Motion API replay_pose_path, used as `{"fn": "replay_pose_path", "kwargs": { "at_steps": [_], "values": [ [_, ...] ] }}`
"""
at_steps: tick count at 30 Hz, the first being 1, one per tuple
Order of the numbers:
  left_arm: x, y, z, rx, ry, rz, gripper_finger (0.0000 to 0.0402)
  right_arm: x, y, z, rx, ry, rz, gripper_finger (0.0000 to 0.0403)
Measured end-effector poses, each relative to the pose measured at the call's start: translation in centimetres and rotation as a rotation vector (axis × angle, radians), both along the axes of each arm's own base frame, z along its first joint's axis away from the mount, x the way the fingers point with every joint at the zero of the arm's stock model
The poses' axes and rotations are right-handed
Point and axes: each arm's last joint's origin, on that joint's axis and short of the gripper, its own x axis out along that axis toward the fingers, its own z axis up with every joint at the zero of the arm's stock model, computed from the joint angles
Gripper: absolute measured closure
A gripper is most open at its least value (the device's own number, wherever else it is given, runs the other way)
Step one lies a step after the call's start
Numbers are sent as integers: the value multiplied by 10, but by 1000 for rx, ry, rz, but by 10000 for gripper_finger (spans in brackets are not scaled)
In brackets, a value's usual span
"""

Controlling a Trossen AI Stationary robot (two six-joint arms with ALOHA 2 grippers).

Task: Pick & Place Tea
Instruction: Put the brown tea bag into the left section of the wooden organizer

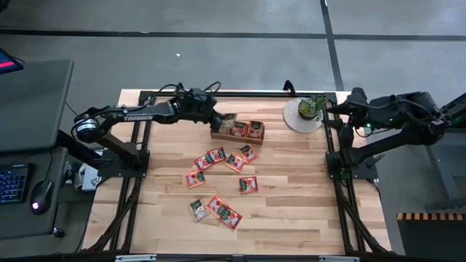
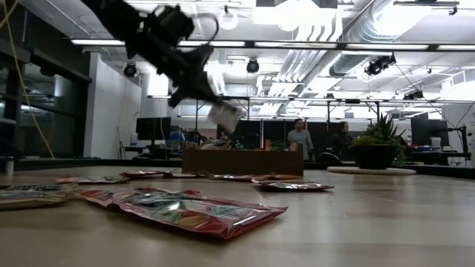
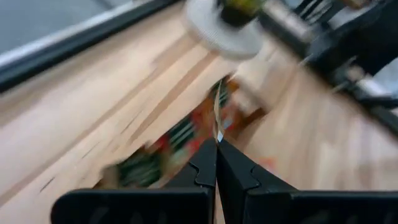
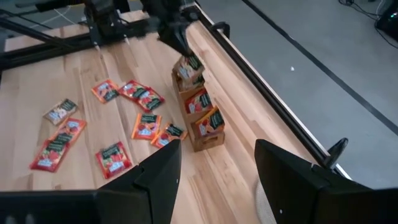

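My left gripper [image 1: 216, 119] is shut on a pale tea sachet [image 2: 225, 116], which hangs over the left end compartment of the brown wooden tray [image 1: 238, 132]. The right wrist view shows the same sachet [image 4: 188, 68] under the left gripper [image 4: 177, 43]. Red-orange sachets stand in the tray's other two compartments [image 4: 205, 111]. Several more sachets [image 1: 218, 157] lie flat on the table in front of the tray. My right gripper [image 4: 217, 177] waits open at the table's right edge, touching nothing. My left gripper pinches the sachet by its upper edge [image 3: 217, 134] between the two fingertips. The fingers slant down from the table's left. The sachet hangs tilted below them [image 2: 223, 111], clear of the tray's top.
A small potted plant [image 1: 312, 108] on a round white mat stands at the far right, close to the tray's right end. Loose sachets lie spread over the table's middle [image 1: 250, 185] and toward its near edge [image 1: 215, 209]. Black frame rails run along the table's sides.
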Motion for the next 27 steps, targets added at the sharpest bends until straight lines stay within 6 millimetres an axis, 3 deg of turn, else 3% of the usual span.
{"fn": "replay_pose_path", "kwargs": {
  "at_steps": [13, 27],
  "values": [
    [-30, 27, -29, 5, 47, -96, 401, 32, 5, -5, -1, 59, -26, 202],
    [-31, 28, -46, 71, 76, -185, 401, 68, 9, -10, -30, 77, -57, 202]
  ]
}}
